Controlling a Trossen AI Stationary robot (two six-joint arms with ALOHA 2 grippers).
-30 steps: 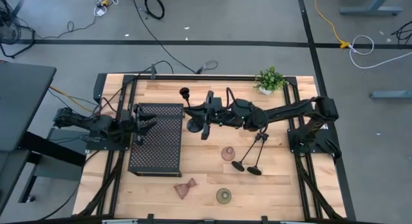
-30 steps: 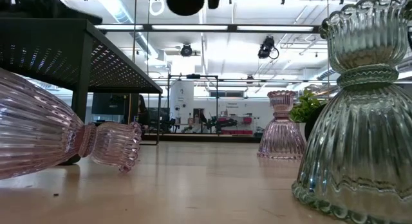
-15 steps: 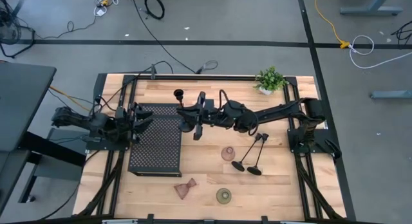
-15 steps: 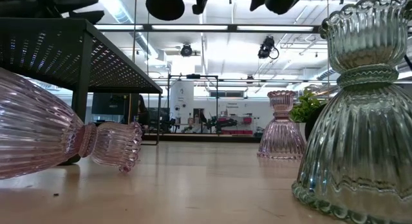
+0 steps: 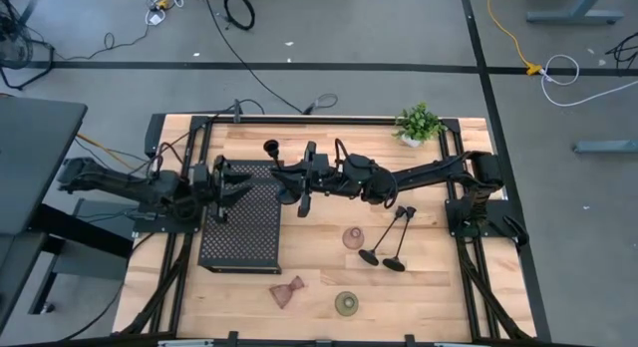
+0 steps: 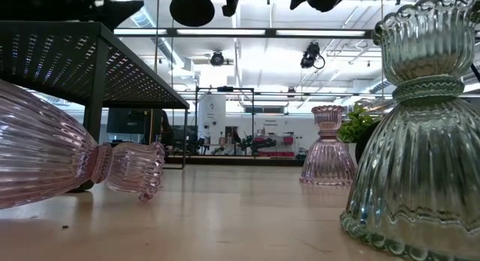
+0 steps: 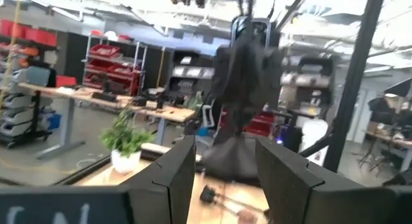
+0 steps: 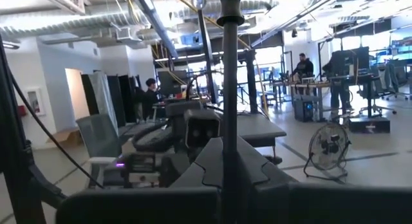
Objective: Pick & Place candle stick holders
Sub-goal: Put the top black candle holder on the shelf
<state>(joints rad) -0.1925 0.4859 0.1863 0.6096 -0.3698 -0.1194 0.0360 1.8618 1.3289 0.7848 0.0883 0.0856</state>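
My right gripper (image 5: 296,182) reaches across to the table's middle and is shut on a tall black candlestick holder (image 5: 276,163), above the right end of the black perforated tray (image 5: 239,232). The holder's round base (image 6: 192,7) faces the near edge. My left gripper (image 5: 229,177) is open and empty above the tray's far left part. Two more black holders (image 5: 387,237) lie on the wood. A pink holder (image 5: 352,237) and an olive-green one (image 5: 346,304) stand upright. A brownish-pink one (image 5: 287,292) lies on its side. My right gripper pinches the holder's thin stem (image 8: 228,130) between its two fingers, toward the base end. The fingers come level from the table's right and lie across the stem. The holder is lifted clear, lying nearly level, with its cup (image 5: 270,148) toward the far edge.
A small green potted plant (image 5: 419,123) stands at the far right corner. The tray stands on legs (image 6: 94,103) above the wood. Black frame rails (image 5: 299,119) run along the table's edges. Bare wood lies at the near left and near right.
My right gripper has carried the black holder toward the table's left, from beside the tray to above its right end, still lifted clear. My left gripper has shifted a little toward the far edge and the right, above the tray's left part.
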